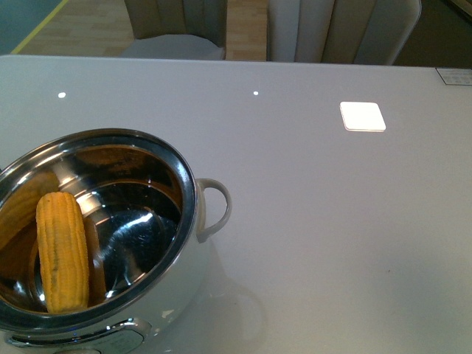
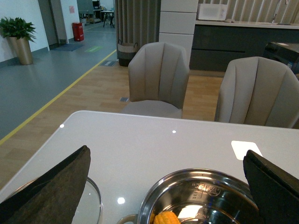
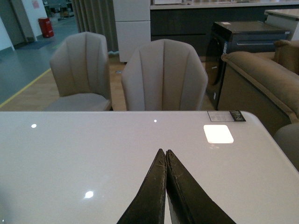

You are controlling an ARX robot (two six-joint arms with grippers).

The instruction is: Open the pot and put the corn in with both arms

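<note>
The pot (image 1: 193, 193) stands open at the near left of the white table, its steel bowl bare and one white loop handle (image 1: 217, 206) on its right side. The corn (image 1: 63, 251) lies inside the bowl, leaning against its left wall. The left wrist view shows the pot's rim (image 2: 187, 175) and the corn's tip (image 2: 166, 218) below my left gripper (image 2: 168, 182), which is open and empty above the pot. The glass lid (image 2: 91, 203) lies on the table beside the pot. My right gripper (image 3: 166, 156) is shut and empty over bare table. Neither arm shows in the front view.
Two beige chairs (image 2: 159, 77) (image 2: 259, 91) stand at the table's far edge. A small label (image 3: 226, 115) lies at the far right corner of the table. Bright light reflections (image 1: 362, 116) lie on the glossy tabletop.
</note>
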